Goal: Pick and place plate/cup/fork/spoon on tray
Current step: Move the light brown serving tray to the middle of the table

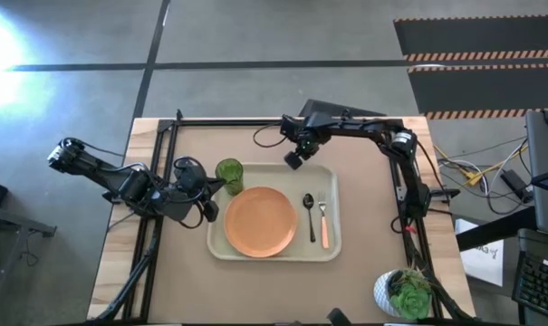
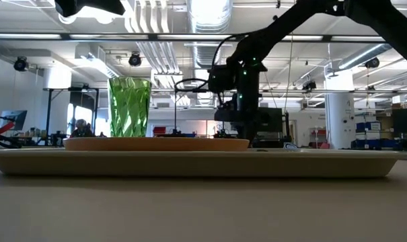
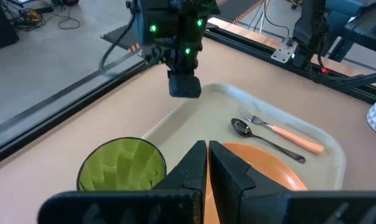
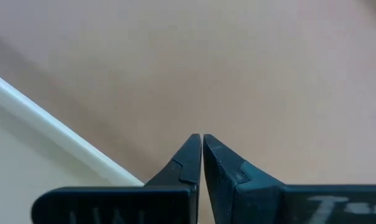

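The cream tray lies mid-table. On it rest the orange plate, the green cup upright at its far left corner, the dark spoon and the orange-handled fork side by side at its right. My left gripper is shut and empty, just left of the cup and plate; the left wrist view shows its fingertips together beside the cup. My right gripper is shut and empty just beyond the tray's far edge; its fingertips are together above the bare tabletop there.
A white pot with a green plant stands at the table's near right corner. Black frame rails run along the table's left, far and right sides. Bare tabletop lies in front of the tray.
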You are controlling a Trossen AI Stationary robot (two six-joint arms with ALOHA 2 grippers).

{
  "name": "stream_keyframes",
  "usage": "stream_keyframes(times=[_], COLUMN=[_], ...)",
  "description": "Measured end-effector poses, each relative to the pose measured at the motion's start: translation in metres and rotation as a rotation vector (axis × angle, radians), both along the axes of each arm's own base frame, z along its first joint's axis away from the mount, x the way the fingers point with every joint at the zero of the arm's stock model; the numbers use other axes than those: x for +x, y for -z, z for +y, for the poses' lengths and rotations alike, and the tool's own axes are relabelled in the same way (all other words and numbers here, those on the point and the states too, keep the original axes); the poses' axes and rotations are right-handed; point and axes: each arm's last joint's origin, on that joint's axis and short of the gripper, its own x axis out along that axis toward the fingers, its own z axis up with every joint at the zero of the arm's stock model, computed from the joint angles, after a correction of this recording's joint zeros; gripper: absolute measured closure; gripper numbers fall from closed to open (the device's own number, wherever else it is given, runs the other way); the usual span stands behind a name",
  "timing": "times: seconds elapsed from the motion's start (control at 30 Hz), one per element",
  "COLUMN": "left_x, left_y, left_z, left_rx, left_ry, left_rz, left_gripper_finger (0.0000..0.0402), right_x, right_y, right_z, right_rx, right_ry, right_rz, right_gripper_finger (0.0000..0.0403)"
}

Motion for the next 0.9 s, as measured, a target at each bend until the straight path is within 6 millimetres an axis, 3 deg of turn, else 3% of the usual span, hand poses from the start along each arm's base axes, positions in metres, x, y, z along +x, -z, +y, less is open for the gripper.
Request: stream_keyframes(times=[0.13,0.3,0.67,0.77,0.9], left_x=[-0.001,-0.004,-0.010,-0.010,-0.011], left_y=[0.001,0.006,0.012,0.014,0.019], left_z=[0.000,0.001,0.002,0.000,0.001], left_rx=[-0.011,-0.014,-0.032,-0.073,-0.062], left_ry=[0.022,0.032,0.072,0.116,0.116], left_rz=[0.021,0.081,0.174,0.196,0.238], left_gripper_finger=[0.0402,0.0402,0.0402,0.0402,0.0402], right_x=[-0.005,-0.012,-0.051,-0.062,-0.063], right_y=[-0.019,-0.065,-0.197,-0.214,-0.214], right_z=[-0.002,0.012,0.099,0.121,0.149], right_rx=[-0.039,-0.091,-0.278,-0.318,-0.341], right_ry=[0.017,0.001,-0.143,-0.140,-0.164], right_rz=[-0.037,-0.145,-0.532,-0.587,-0.593], right_gripper_finger=[0.0394,0.0394,0.0394,0.0394,0.0394])
